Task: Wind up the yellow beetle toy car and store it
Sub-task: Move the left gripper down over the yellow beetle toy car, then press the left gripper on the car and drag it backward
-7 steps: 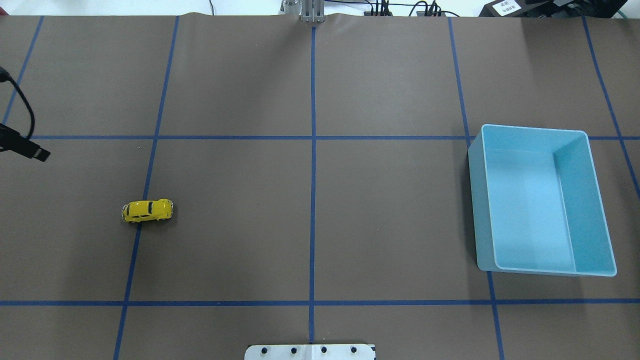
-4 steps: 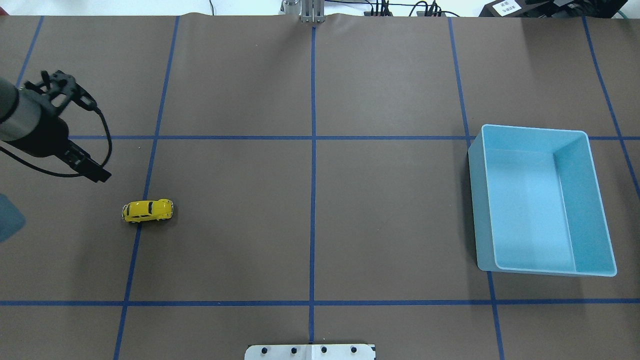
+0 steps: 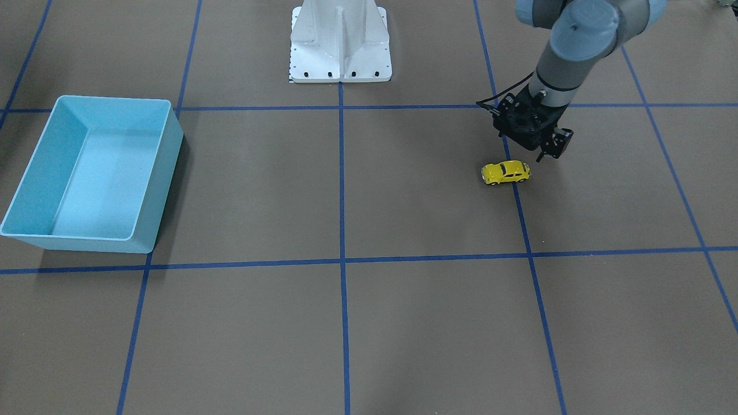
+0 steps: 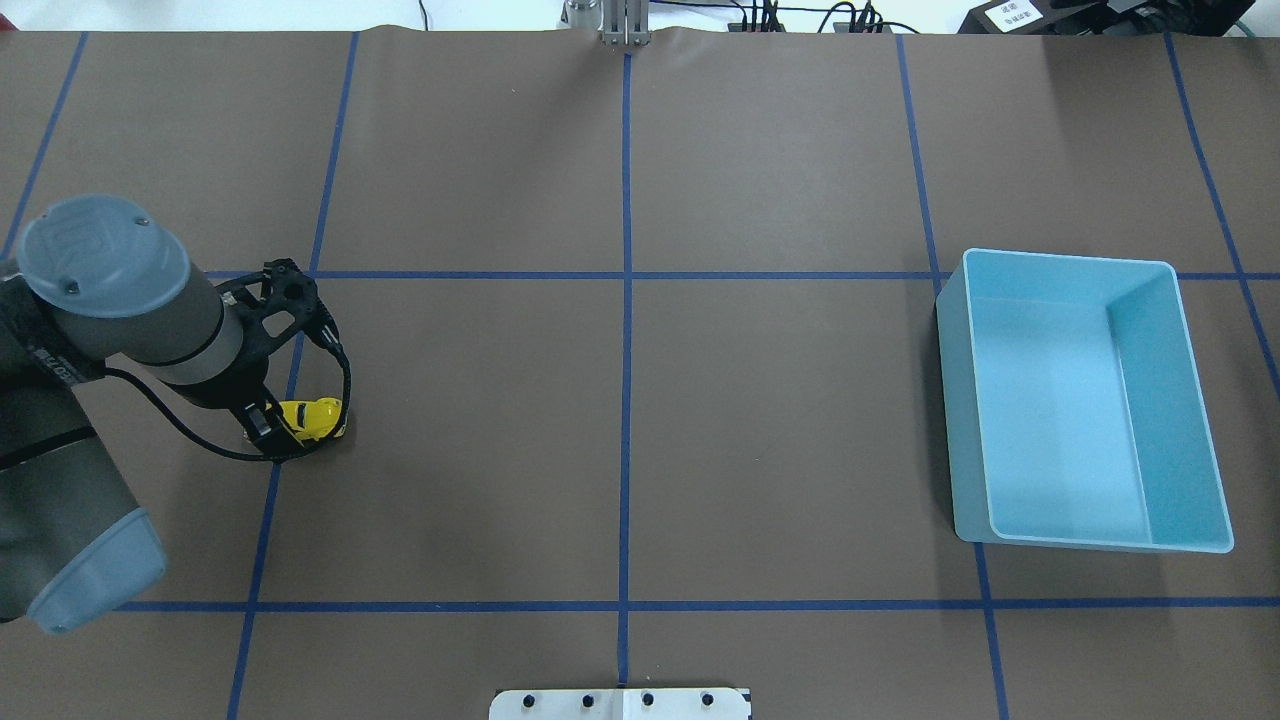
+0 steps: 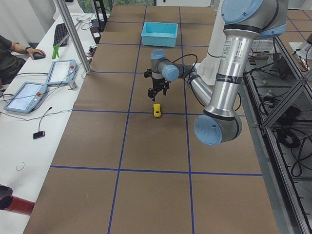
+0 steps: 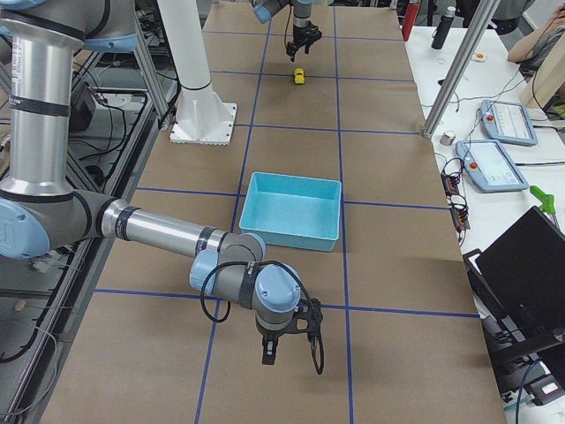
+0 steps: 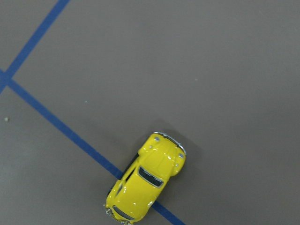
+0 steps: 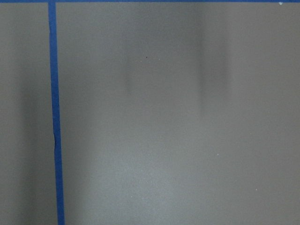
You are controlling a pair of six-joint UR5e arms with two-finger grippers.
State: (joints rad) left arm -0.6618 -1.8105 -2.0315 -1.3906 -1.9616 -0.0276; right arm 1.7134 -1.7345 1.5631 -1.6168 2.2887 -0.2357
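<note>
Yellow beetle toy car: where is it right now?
Overhead view: the yellow beetle toy car sits on the table's left side, across a blue tape line, beneath the left claw; the light blue bin is far right.

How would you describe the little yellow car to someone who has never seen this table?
On the brown table, look at the end opposite the light blue bin. The yellow beetle toy car sits across a blue tape line there, the only yellow thing.

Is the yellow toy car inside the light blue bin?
No, the yellow toy car stands on the table, far from the light blue bin.
</note>
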